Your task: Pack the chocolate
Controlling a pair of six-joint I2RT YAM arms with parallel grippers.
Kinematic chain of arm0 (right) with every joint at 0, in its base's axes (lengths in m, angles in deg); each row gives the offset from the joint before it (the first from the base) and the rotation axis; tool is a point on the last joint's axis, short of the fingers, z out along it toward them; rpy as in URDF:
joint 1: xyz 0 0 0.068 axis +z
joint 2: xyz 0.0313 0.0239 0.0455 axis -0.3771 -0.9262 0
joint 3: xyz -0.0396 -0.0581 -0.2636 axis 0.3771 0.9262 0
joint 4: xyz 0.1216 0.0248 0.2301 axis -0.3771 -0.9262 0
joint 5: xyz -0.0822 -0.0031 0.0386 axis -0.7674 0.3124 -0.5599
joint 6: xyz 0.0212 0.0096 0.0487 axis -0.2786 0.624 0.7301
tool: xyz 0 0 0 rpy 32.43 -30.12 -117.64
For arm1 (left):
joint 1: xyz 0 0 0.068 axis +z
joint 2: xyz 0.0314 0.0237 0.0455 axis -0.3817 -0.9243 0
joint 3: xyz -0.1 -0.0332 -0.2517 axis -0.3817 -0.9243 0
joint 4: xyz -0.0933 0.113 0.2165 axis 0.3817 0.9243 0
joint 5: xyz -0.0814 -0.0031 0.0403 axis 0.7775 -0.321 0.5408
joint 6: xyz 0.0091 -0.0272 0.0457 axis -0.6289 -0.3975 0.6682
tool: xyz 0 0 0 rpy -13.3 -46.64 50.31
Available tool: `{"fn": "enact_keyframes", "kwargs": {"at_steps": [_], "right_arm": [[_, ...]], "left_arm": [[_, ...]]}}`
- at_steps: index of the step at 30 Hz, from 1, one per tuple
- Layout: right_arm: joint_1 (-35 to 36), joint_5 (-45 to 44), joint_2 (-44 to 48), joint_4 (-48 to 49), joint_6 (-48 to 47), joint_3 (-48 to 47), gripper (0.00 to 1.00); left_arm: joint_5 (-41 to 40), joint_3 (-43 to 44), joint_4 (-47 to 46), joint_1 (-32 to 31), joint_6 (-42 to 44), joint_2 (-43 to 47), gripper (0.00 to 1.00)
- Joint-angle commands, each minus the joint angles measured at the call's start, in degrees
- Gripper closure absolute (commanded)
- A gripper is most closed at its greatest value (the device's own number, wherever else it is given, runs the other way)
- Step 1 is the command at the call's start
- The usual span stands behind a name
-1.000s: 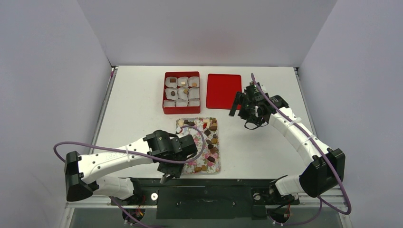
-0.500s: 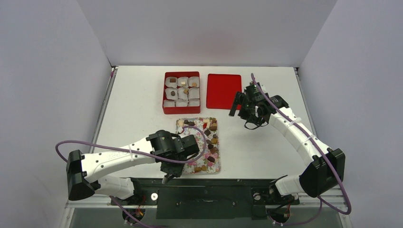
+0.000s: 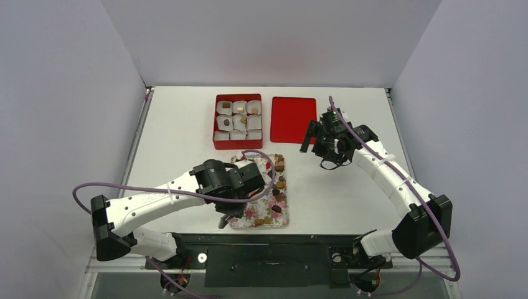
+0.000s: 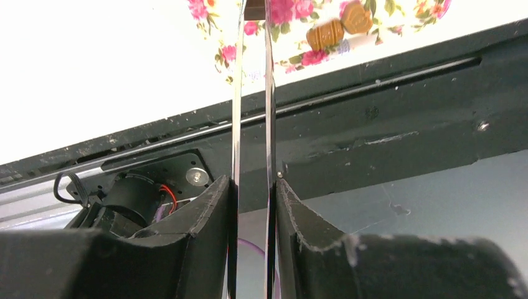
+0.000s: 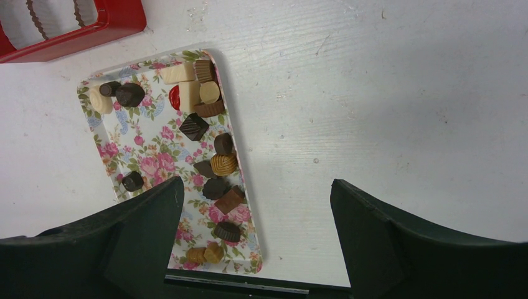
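The chocolate lies as several small dark, tan and cream pieces along the right side of the floral tray; it also shows in the right wrist view. My left gripper hangs over the tray's near-left corner. Its thin blades are shut on a dark brown chocolate piece, with two tan pieces beside it. My right gripper hovers open and empty above the table, right of the tray; its jaws stand wide apart in the right wrist view.
A red box with white paper cups, some holding a piece, stands behind the tray. A flat red lid lies to its right. A black rail runs along the table's near edge.
My left arm has swung away from the near edge, carrying its blade tips up over the tray's near-left corner. The right arm has not moved.
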Motion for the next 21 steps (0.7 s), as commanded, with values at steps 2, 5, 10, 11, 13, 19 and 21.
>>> {"fn": "enact_keyframes", "kwargs": {"at_steps": [2,5,10,11,13,19,21], "right_arm": [[-0.14,-1.35,0.97,1.47,0.14,-0.81,0.17],[-0.47,-1.07,0.62,1.33,0.1,-1.29,0.17],[-0.79,-0.84,-0.02,0.78,-0.31,-2.74,0.17],[-0.84,-0.82,-0.11,0.72,-0.35,-2.88,0.17],[-0.99,-0.6,-0.23,0.41,-0.49,-3.29,0.17],[-1.56,-0.27,-0.44,-0.23,-1.02,-3.93,0.17],[-1.66,-0.21,-0.6,-0.55,-1.15,-4.57,0.17]], "left_arm": [[-2.92,5.91,0.3,4.01,2.99,-0.42,0.77],[-2.78,7.74,-1.92,7.28,5.3,-0.95,0.77],[-2.38,11.26,-8.05,13.42,9.42,-3.75,0.77],[-2.42,12.09,-8.84,14.9,9.95,-4.78,0.77],[-2.4,13.57,-11.02,17.06,11.43,-6.49,0.77],[-1.15,17.6,-17.84,23.83,14.12,-11.45,0.77],[-0.38,19.1,-19.76,25.67,14.5,-13.01,0.77]]}}
